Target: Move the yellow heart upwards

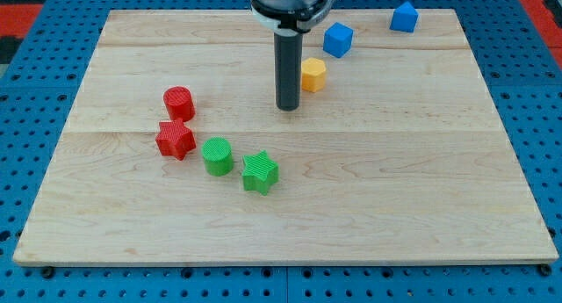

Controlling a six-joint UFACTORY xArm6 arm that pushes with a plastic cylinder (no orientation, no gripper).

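The yellow block (pixel 313 75), just right of my rod with its hexagonal shape plain to see, sits on the wooden board (pixel 395 189) right of centre near the view's top. My tip (pixel 288 107) rests on the board just below and left of the yellow block, close to it. Whether they touch cannot be told.
A blue cube (pixel 337 39) lies just above-right of the yellow block, another blue block (pixel 404 18) at the top right. A red cylinder (pixel 179 103), red star (pixel 176 140), green cylinder (pixel 217 156) and green star (pixel 260 172) cluster at left-centre.
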